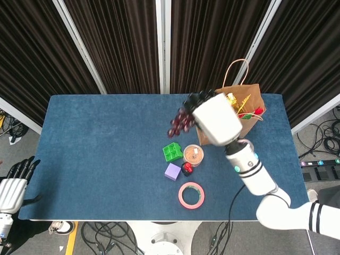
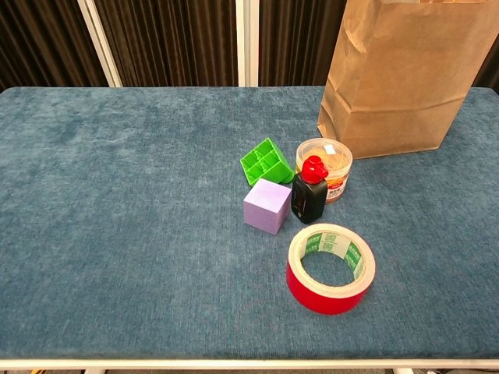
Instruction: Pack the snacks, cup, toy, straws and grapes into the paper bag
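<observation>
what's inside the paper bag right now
In the head view the paper bag shows gold foil wrapping, yellow straws and something red at its open top. The right hand, holding the grapes, covers the bag's left part; deeper contents are hidden.

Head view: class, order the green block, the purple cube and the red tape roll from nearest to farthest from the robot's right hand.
From the right hand:
1. Green block, below-left of the hand.
2. Purple cube, lower still.
3. Red tape roll, nearest the table's front edge.

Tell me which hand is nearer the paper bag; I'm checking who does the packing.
Right. The right hand holds the grapes raised beside the paper bag, overlapping it in the head view; the left hand hangs off the table's far-left edge.
</observation>
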Available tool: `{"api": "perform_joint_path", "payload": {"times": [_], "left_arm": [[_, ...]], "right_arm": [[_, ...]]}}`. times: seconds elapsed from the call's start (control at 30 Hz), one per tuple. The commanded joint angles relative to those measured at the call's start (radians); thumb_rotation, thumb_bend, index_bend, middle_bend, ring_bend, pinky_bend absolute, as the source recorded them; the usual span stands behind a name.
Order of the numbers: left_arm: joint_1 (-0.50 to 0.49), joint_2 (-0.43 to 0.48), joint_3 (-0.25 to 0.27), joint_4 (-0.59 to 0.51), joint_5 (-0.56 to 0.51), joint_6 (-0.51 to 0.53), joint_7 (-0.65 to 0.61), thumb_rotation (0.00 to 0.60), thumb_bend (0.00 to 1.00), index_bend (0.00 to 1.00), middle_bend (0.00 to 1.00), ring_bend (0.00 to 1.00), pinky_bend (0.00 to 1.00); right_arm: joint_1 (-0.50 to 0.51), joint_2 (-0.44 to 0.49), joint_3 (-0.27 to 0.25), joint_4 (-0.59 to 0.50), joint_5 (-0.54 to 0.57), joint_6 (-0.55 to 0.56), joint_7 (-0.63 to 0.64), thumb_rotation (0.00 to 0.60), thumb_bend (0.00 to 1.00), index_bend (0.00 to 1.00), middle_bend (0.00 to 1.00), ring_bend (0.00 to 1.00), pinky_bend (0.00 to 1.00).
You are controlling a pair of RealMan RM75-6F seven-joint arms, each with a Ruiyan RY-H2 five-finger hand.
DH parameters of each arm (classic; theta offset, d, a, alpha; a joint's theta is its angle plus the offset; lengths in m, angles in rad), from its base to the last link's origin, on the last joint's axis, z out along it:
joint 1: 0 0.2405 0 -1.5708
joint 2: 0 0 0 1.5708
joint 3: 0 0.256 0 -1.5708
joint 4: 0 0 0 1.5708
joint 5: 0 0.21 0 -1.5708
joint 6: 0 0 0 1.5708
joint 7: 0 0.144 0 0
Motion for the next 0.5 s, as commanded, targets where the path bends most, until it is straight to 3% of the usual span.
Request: {"api": "perform_joint_path", "payload": {"times": [0.03, 0.27, 0.5], "left_arm": [[0.0, -0.002, 0.0, 0.003, -0.003, -0.004, -0.003, 0.6, 0.06, 0.07, 0.04, 0.0, 0.12], [-0.006, -0.011, 0.001, 0.013, -0.002, -0.014, -0.01, 0.6, 0.06, 0.07, 0.04, 0.0, 0.11], [-0.011, -0.003, 0.004, -0.001, 0.012, -0.008, -0.006, 0.6, 0.06, 0.07, 0.04, 0.0, 0.11]], "right_arm": [[0.002, 0.015, 0.029, 0.083, 0.038, 0.059, -0.024, 0.6, 0.35, 0.88, 0.7, 0.61, 0.73], [-0.042, 0.011, 0.011, 0.253, 0.102, 0.087, 0.049, 0.6, 0.35, 0.87, 0.7, 0.61, 0.73], [-0.057, -0.015, -0.039, 0.363, 0.182, 0.025, 0.087, 0.6, 0.36, 0.85, 0.7, 0.6, 0.72]]}}
